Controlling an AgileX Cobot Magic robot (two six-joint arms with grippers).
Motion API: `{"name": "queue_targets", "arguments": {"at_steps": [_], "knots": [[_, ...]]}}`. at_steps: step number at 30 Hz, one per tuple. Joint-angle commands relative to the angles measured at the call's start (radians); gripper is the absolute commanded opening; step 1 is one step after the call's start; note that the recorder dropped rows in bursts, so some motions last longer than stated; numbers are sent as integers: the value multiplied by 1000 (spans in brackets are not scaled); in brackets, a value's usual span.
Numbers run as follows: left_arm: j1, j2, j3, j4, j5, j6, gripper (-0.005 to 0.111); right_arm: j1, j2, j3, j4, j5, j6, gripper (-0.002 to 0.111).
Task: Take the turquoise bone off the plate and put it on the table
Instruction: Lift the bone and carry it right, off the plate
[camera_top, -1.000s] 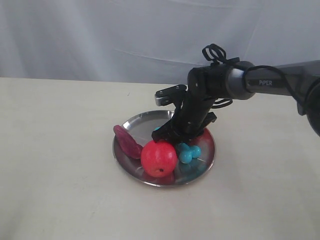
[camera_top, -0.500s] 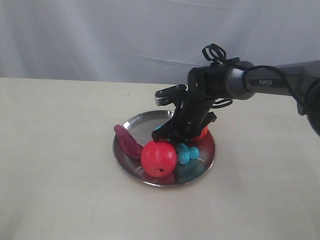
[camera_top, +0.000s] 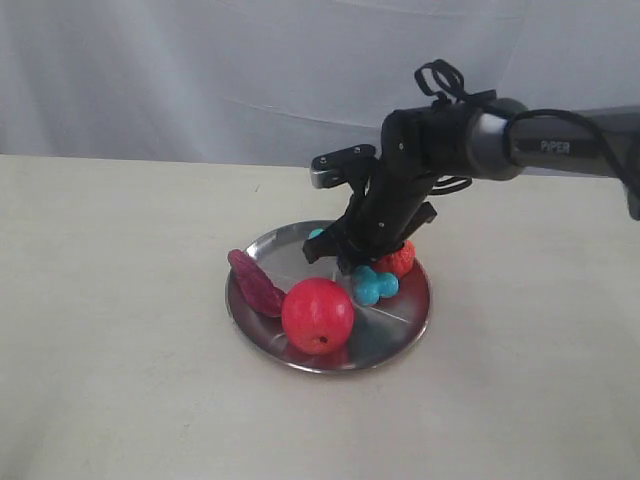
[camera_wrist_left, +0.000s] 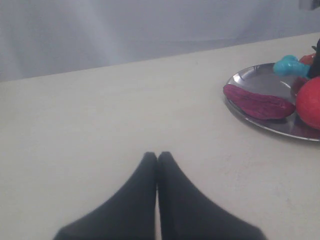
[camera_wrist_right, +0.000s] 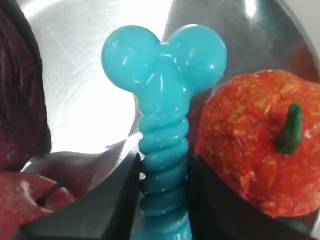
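Observation:
The turquoise bone (camera_top: 373, 285) hangs just above the steel plate (camera_top: 290, 240), its ribbed shaft (camera_wrist_right: 164, 175) pinched between the two fingers of my right gripper (camera_top: 355, 262), which is shut on it. In the right wrist view the bone's knobbed end (camera_wrist_right: 164, 55) sticks out past the fingertips over the shiny plate (camera_wrist_right: 85, 100). My left gripper (camera_wrist_left: 157, 156) is shut and empty, well above the cream table (camera_wrist_left: 100, 125), well away from the plate (camera_wrist_left: 250, 75); it is out of the exterior view.
A red ball (camera_top: 318, 315) sits at the plate's front and a dark purple piece (camera_top: 255, 283) lies on its left rim. An orange-red strawberry-like toy (camera_top: 398, 258) rests beside the bone. Cream table (camera_top: 120, 350) spreads around the plate.
My right gripper has risen and drawn back a little, carrying the turquoise bone up from beside the red ball. The strawberry-like toy now shows more fully.

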Motion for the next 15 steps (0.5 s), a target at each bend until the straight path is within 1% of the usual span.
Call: {"name": "queue_targets", "arguments": {"at_steps": [1, 6, 9, 12, 15], "knots": [[-2, -1, 3, 1, -1, 0, 0, 0, -84, -6, -11, 35, 2, -1], [-2, -1, 3, 1, -1, 0, 0, 0, -187, -6, -9, 100, 49, -1], [-2, -1, 3, 1, -1, 0, 0, 0, -261, -6, -16, 188, 88, -1], [-2, -1, 3, 1, -1, 0, 0, -2, -317, -6, -62, 261, 205, -1], [-2, -1, 3, 1, -1, 0, 0, -2, -352, -6, -125, 317, 251, -1]]}}
